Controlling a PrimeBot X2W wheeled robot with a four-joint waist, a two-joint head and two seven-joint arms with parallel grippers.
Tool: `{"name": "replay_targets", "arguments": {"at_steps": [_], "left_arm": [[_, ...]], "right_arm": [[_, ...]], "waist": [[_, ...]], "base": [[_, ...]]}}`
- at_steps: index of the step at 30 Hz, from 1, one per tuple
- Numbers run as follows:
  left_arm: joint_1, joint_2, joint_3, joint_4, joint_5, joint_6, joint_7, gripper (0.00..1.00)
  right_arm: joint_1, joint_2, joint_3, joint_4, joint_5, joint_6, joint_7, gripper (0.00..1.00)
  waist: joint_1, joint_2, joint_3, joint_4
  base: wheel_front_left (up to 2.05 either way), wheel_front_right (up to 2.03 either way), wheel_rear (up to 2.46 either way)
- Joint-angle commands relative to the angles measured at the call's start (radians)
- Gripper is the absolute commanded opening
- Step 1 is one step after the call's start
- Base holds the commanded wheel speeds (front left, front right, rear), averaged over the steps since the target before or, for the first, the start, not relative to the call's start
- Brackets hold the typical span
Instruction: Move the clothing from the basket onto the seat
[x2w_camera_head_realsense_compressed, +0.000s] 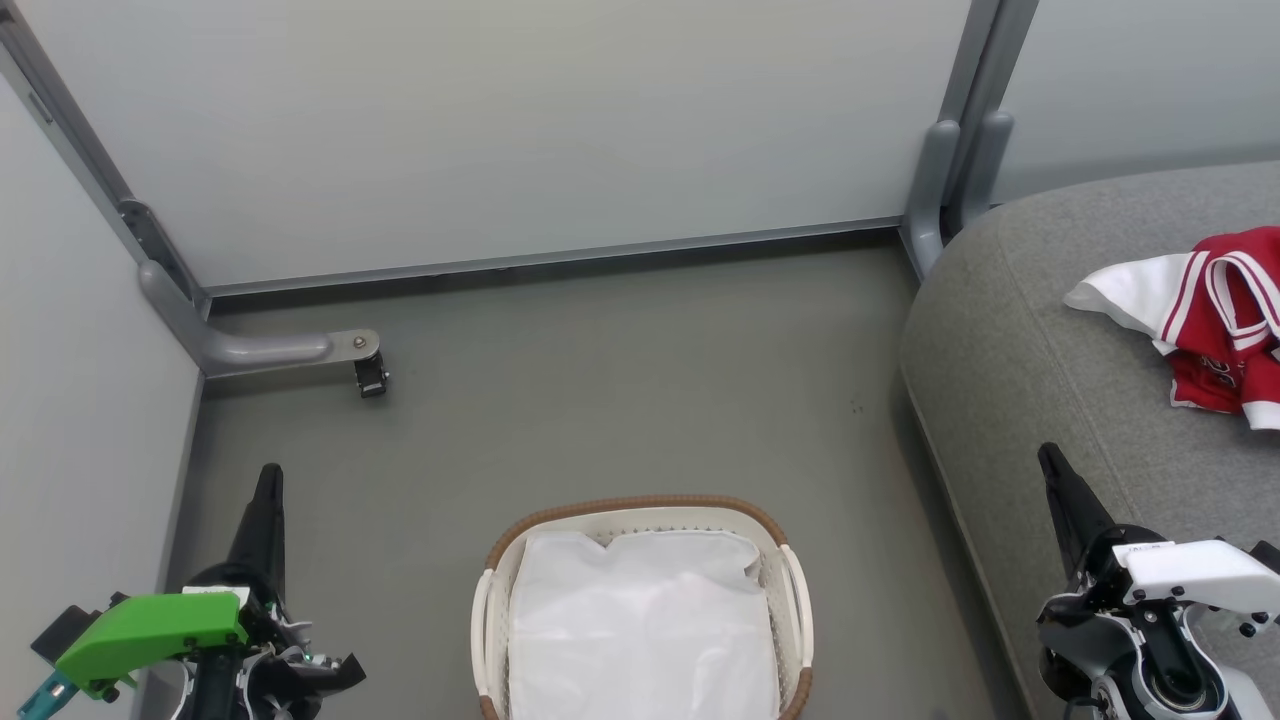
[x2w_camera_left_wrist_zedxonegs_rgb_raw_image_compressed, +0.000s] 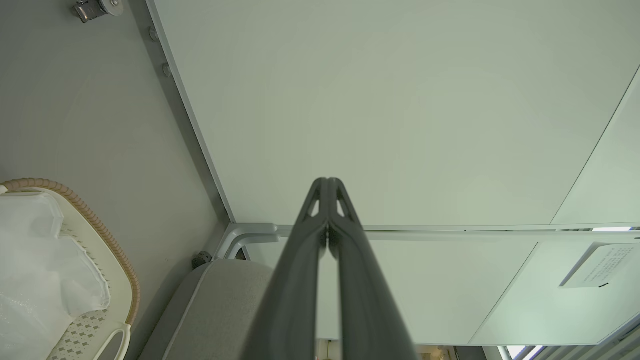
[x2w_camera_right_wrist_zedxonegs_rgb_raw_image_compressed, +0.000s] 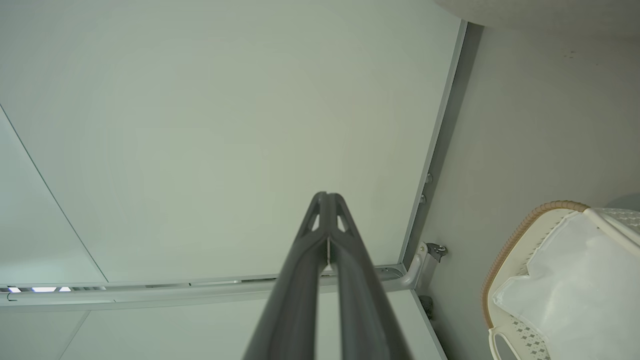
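Two pale partition walls (x2w_camera_head_realsense_compressed: 500, 130) meet at the far left corner and close off a bare grey floor (x2w_camera_head_realsense_compressed: 620, 380). The seat (x2w_camera_head_realsense_compressed: 1040, 330) fills the right side, its rounded front corner bulging out over the floor.

The basket (x2w_camera_head_realsense_compressed: 640, 503) stands on the floor at the near edge of the head view, well apart from the seat and roughly midway between the two arms. Its near end is cut off by the frame, so I cannot tell how its long axis runs. Inside it I see a plain white sheet (x2w_camera_head_realsense_compressed: 640, 620) and nothing red.

The clothing (x2w_camera_head_realsense_compressed: 1225, 330) lies on top of the seat, set back from the seat's front edge. It is a red heap with white trim and a white flap spread to its left, and the frame's right edge cuts it off.

The right gripper (x2w_camera_head_realsense_compressed: 1048, 455) hangs above the seat's front edge with its fingers pressed together on nothing. The clothing lies ahead of it and to its right, near but not touching, so this arm is by far the nearer one. The left gripper (x2w_camera_head_realsense_compressed: 268, 480) is closed and empty too, over the floor's left edge beside the wall, with the basket and the open floor between it and the seat.

I judge the transfer done. Any tidying of the heap would fall to the right arm, reaching forward and rightward.
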Motion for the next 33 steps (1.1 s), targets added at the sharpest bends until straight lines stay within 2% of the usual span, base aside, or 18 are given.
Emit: {"name": "replay_targets", "arguments": {"at_steps": [1, 33], "left_arm": [[-0.01, 0.007, 0.002, -0.002, -0.003, -0.005, 0.004, 0.0], [-0.01, 0.007, 0.002, -0.002, -0.003, -0.005, 0.004, 0.0]], "right_arm": [[0.011, -0.006, -0.001, -0.003, 0.004, 0.0, 0.003, 0.0], [0.011, -0.006, -0.001, -0.003, 0.004, 0.0, 0.003, 0.0]], "waist": [[0.0, -0.0001, 0.0, 0.0], [0.0, -0.0001, 0.0, 0.0]], "base": [[0.0, 0.0, 0.0], [0.0, 0.0, 0.0]]}}
